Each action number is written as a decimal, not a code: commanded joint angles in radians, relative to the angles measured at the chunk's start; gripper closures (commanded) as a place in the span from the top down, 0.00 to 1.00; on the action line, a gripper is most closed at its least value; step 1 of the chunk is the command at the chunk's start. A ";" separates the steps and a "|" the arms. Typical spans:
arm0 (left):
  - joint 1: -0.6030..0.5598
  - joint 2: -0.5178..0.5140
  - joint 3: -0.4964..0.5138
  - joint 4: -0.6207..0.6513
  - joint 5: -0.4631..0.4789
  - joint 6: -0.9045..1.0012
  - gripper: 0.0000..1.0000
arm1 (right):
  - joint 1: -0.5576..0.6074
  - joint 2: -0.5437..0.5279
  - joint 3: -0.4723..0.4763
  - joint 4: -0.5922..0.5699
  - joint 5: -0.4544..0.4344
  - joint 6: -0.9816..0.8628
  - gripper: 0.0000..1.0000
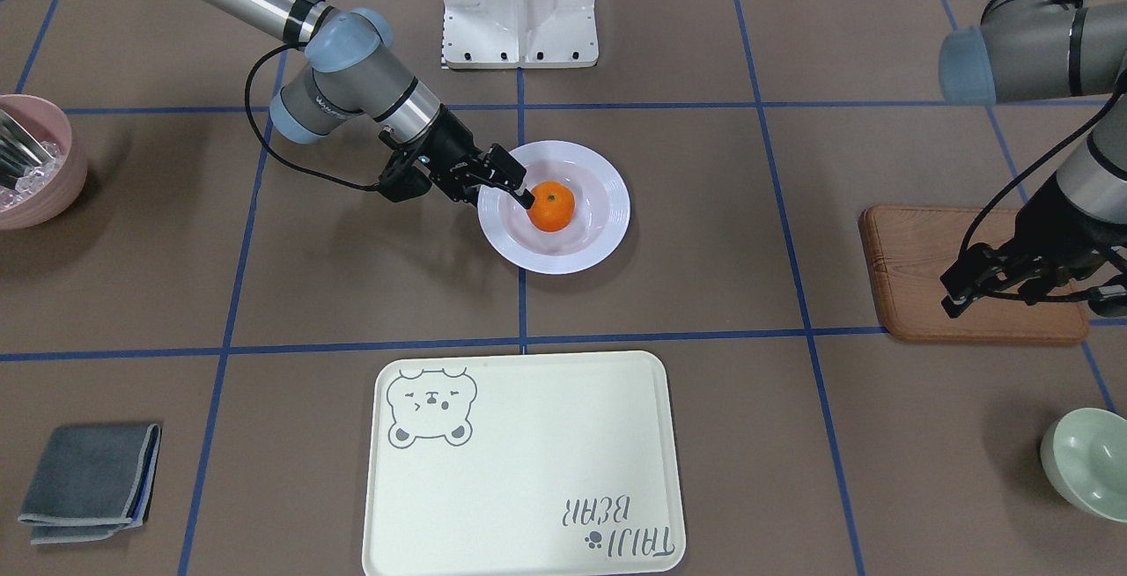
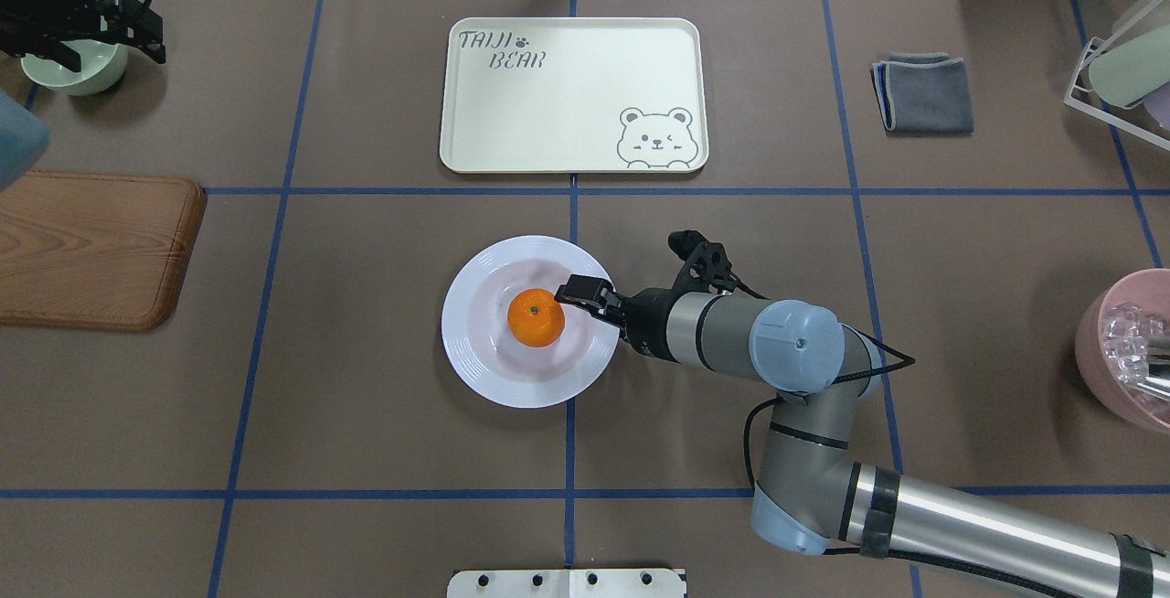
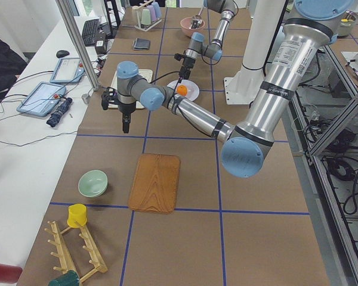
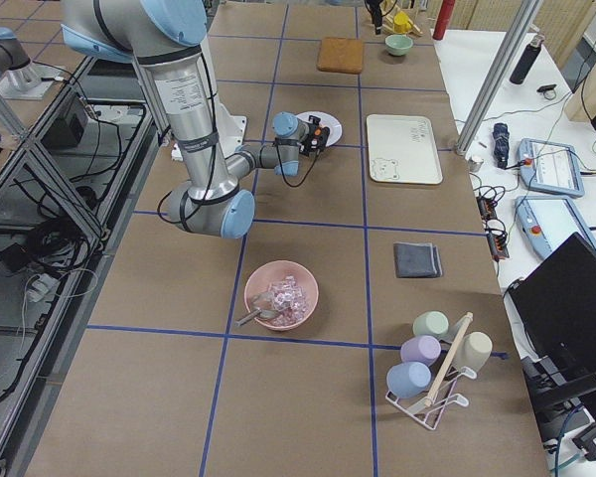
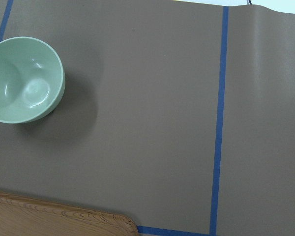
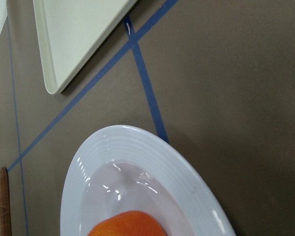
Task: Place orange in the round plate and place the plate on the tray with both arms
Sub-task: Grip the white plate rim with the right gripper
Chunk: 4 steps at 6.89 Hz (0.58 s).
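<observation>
Note the orange [image 1: 551, 206] sitting in the sunken centre of the round plate [image 1: 614, 206], in the middle of the table, with the tray [image 1: 528, 470] lying apart from the plate on the far side from the robot. Read the right gripper [image 1: 521, 186] as parted and pinching nothing, with one fingertip [image 1: 525, 198] just beside or perhaps touching the fruit on its right; cannot tell which. Treat the first part of the task as probably done, and the closing of the right gripper as the step in hand. Draw this gripper up and back to the right slowly, without dragging a finger across the peel, since such a round fruit would likely roll on the glossy surface. Then bring in the left gripper [image 1: 955, 292], hanging well apart at the left, near the wooden board [image 1: 907, 268] and the green bowl [image 1: 1087, 461]; its fingers are spread. Take the ridged rim at two opposite points, left and right, close both gently, lift together at the same height, and keep the plate level on the way to the tray, so as not to tip the orange out.
</observation>
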 commanded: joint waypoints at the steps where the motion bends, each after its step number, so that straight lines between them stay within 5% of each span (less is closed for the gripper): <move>1: -0.001 0.000 0.000 0.000 0.000 0.000 0.99 | 0.000 0.012 0.006 0.003 -0.014 0.028 0.34; 2: -0.001 0.000 -0.001 0.000 0.000 0.000 0.99 | 0.000 0.012 0.009 0.003 -0.022 0.028 0.05; 4: -0.001 0.000 -0.001 0.003 0.000 0.000 0.99 | 0.000 0.019 0.009 0.042 -0.044 0.034 0.00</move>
